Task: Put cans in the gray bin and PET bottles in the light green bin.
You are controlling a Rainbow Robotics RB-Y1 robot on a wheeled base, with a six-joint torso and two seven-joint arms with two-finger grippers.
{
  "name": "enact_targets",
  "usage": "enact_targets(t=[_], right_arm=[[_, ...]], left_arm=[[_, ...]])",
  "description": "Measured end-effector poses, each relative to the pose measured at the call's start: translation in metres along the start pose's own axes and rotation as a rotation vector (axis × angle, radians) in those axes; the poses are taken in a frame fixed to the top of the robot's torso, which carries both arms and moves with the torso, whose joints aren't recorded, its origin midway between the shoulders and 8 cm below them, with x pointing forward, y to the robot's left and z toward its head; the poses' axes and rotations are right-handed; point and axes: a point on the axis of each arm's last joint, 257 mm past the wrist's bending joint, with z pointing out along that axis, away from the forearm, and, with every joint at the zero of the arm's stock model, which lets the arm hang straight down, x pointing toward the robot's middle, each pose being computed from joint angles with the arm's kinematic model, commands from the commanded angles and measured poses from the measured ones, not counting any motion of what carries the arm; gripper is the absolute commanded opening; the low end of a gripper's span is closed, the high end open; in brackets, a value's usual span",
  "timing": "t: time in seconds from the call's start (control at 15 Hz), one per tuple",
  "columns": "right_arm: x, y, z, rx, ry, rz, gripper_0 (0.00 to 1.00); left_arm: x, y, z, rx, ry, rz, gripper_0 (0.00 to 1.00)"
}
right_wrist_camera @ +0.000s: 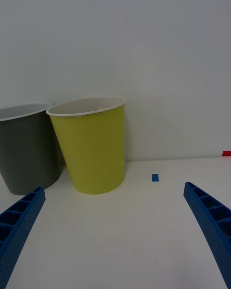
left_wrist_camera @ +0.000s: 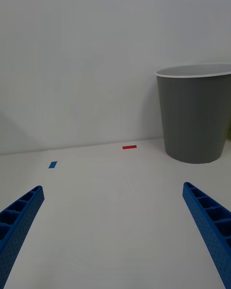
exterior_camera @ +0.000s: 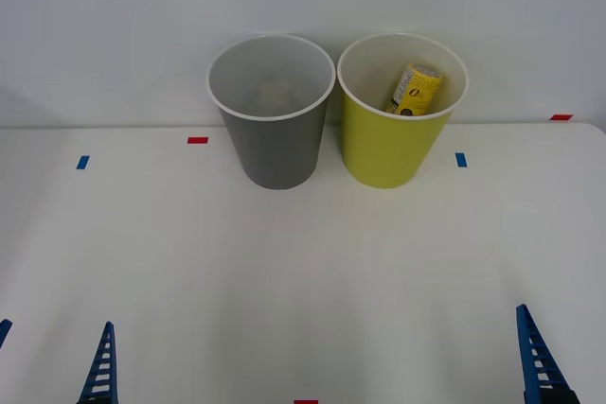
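Observation:
The gray bin (exterior_camera: pixel 272 115) and the light green bin (exterior_camera: pixel 390 139) stand side by side against the back wall. A yellow can leans inside the light green bin. The gray bin's pale inside looks bare, and other cans are out of view. My left gripper (left_wrist_camera: pixel 112 187) hangs open over the table's near left, facing the gray bin (left_wrist_camera: pixel 196 113) from well back. At the near right my right gripper (right_wrist_camera: pixel 114 188) is open too, with nothing in it, facing the light green bin (right_wrist_camera: pixel 94 144) and the gray bin (right_wrist_camera: pixel 26 147).
The white table (exterior_camera: pixel 303 262) carries small tape marks: red (exterior_camera: pixel 197 140) and blue (exterior_camera: pixel 82 162) on the left, blue (exterior_camera: pixel 461 159) and red (exterior_camera: pixel 561 117) on the right. A plain wall rises right behind the bins.

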Motion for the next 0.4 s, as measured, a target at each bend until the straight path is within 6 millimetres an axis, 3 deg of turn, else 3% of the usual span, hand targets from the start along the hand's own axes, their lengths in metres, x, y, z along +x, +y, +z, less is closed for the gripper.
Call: enact_targets(t=[0.4], right_arm=[[0.0000, 0.0000, 0.0000, 0.000, 0.000, 0.000, 1.00]], left_arm=[[0.0000, 0.0000, 0.0000, 0.000, 0.000, 0.000, 1.00]])
